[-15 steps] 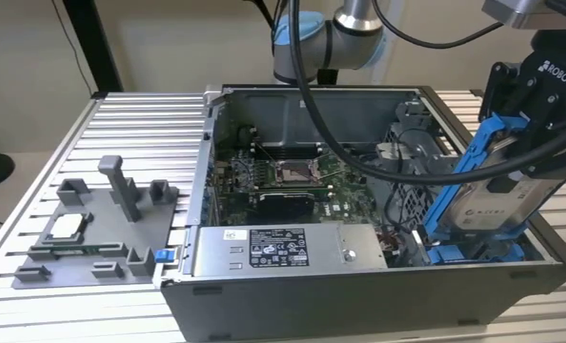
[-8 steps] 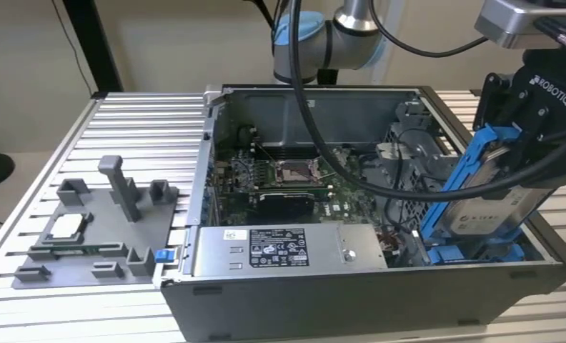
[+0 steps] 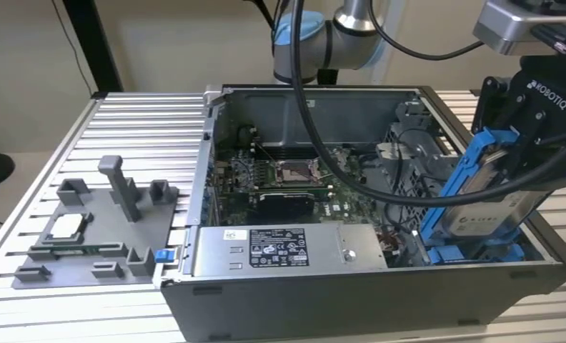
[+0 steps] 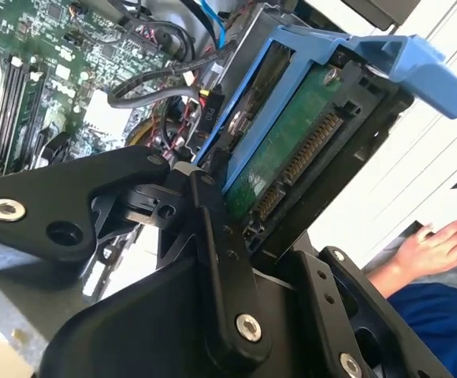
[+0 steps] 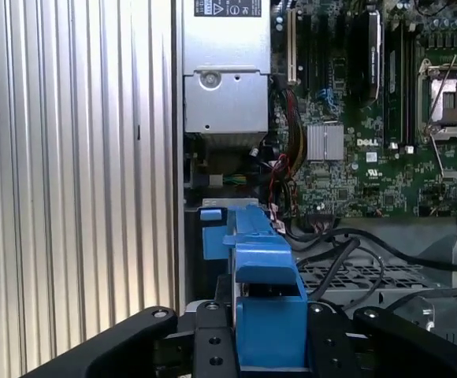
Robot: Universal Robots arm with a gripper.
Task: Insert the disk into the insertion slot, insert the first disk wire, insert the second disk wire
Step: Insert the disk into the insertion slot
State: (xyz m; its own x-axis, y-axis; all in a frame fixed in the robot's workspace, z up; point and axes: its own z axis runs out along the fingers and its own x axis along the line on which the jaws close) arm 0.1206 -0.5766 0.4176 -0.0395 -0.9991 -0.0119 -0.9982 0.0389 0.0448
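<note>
1. Gripper (image 5: 266, 339): jaws closed narrow on the disk (image 3: 488, 214), one black finger on either side of its bright blue carrier, seen in the first wrist view.
2. Disk position: tilted steeply at the front corner of the open PC case (image 3: 359, 300) on the exterior view's right. Lower end sits in the insertion slot (image 3: 464, 254) betw. the blue rails; upper end is raised, so it is not seated flat.
3. Disk markings: dark print on the silver face in the exterior view. The green circuit-board underside and connector row face the second wrist view.
4. Power supply (image 3: 274, 250): grey box along the case front, beside the slot, w/ a white sticker and a black sticker on top.
5. Motherboard (image 3: 283, 186): green, in the case floor, CPU socket open.
6. Black cables (image 3: 359, 164) hang across the case interior, near the disk.
7. Perforated cage (image 5: 354, 276) lies just beside the carrier.
8. Grey fixture (image 3: 92, 229) rests on the slatted table (image 3: 140, 121), right beside the case.
9. A person's hand (image 4: 441, 244) w/ blue sleeve (image 4: 441, 323) is outside the case.
</note>
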